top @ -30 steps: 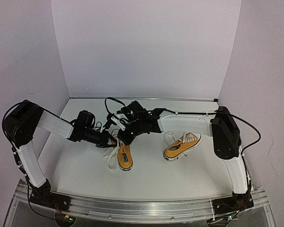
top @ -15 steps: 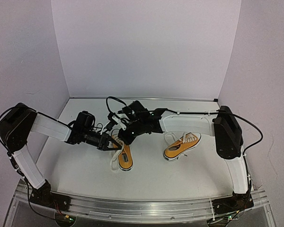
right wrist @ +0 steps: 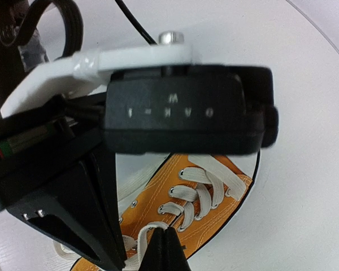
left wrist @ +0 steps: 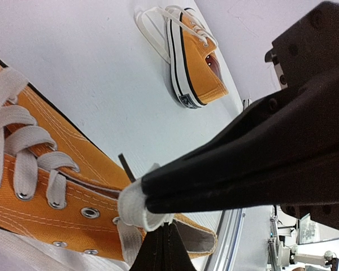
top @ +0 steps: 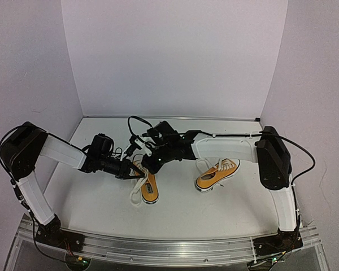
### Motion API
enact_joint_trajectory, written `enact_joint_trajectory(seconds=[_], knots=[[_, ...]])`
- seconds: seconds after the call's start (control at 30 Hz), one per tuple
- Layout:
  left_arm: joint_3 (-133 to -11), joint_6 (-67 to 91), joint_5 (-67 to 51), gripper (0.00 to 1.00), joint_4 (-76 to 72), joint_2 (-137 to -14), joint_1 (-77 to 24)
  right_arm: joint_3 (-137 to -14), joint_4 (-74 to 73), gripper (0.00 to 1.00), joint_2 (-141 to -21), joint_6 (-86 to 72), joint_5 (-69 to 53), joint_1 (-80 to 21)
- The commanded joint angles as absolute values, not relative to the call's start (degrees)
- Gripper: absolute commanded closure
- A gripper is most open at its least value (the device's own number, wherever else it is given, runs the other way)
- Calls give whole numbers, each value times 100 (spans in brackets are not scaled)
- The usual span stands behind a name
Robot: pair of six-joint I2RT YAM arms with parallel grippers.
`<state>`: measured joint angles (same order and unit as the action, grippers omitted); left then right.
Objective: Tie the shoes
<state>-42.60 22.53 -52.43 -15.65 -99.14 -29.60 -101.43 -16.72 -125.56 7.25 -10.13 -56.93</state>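
Observation:
Two orange-yellow shoes with white laces lie on the table, one [top: 148, 187] at the centre and one [top: 217, 174] to its right. Both grippers meet over the centre shoe's opening. In the left wrist view my left gripper [left wrist: 165, 227] is shut on a loop of white lace [left wrist: 137, 206]. The right gripper's black fingers [left wrist: 226, 180] reach in from the right and pinch the same loop. In the right wrist view my right gripper [right wrist: 168, 230] is shut on the lace [right wrist: 140, 236] above the laced shoe [right wrist: 209, 189]. From above, the left gripper [top: 134, 171] and right gripper [top: 149, 165] almost touch.
The second shoe [left wrist: 195, 62] sits upright with loose laces, apart from both grippers. The left arm's wrist camera block [right wrist: 183, 113] fills the upper right wrist view. White walls [top: 169, 56] close the back and sides. A metal rail [top: 158, 248] runs along the near edge.
The left arm drew back to the left a little, then came back toward the shoe. Both grippers stayed shut on the lace. The shoes have hardly moved.

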Motion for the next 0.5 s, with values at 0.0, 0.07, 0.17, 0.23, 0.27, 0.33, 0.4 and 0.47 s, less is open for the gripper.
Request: enact_joint_trajectory(seconds=[0.0,0.07,0.17,0.23,0.27,0.33,0.4,0.47], knots=[[-4182,2379,-4928,100,-1875,-9562,-2583,-10069,-1487,100,-12118,681,-1080,-5704],[-4194,2407,-4698,100,-1789,-9571,-2476,-10066,-1473,100,-12102,673,-1087,-5701],[-4301,2422,-4585,100,-1785,-9693,-2448,-10051,-1442,100,-12067,678,-1094,-5704],[-4411,2434,-4680,100,-1863,-9814,-2485,-10045,-1405,100,-12051,672,-1108,-5703],[-4453,2396,-4720,100,-1878,-9842,-2523,-10037,-1392,100,-12049,676,-1122,-5700],[-4574,2254,-4718,100,-1780,-9888,-2621,-10029,-1372,100,-12063,663,-1142,-5694],[-4706,2136,-4744,100,-1685,-10000,-2709,-10035,-1359,100,-12075,652,-1169,-5692],[-4764,2181,-4760,100,-1752,-10120,-2740,-10028,-1342,100,-12076,644,-1185,-5693]])
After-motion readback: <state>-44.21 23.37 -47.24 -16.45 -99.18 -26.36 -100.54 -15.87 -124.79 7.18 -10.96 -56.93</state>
